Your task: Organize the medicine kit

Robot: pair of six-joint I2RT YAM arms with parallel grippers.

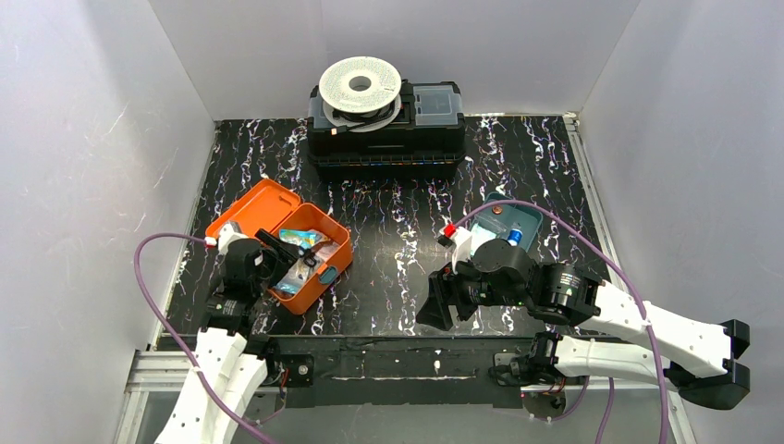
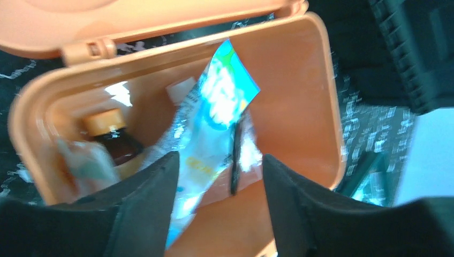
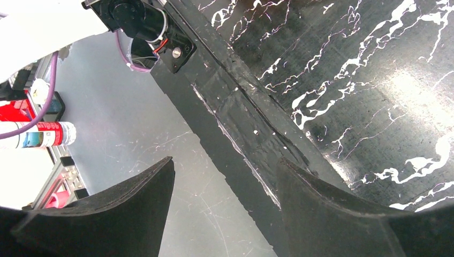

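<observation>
From above, we find the medicine kit [image 1: 262, 205] open, lid laid back, with the left gripper [image 1: 288, 259] over its tub. A teal tray [image 1: 532, 215] sits well to the kit's right, just behind the right gripper [image 1: 442, 305].

At the left wrist, the jaws stand apart astride a blue-and-white sachet [image 2: 214, 118] lying inside the kit beside a brown bottle [image 2: 115, 142].

At the right wrist, the jaws gape on nothing, well apart from the kit.

We judge the loose supplies are going in. The next move calls for another grip inside the kit, then fetching the tray.
</observation>
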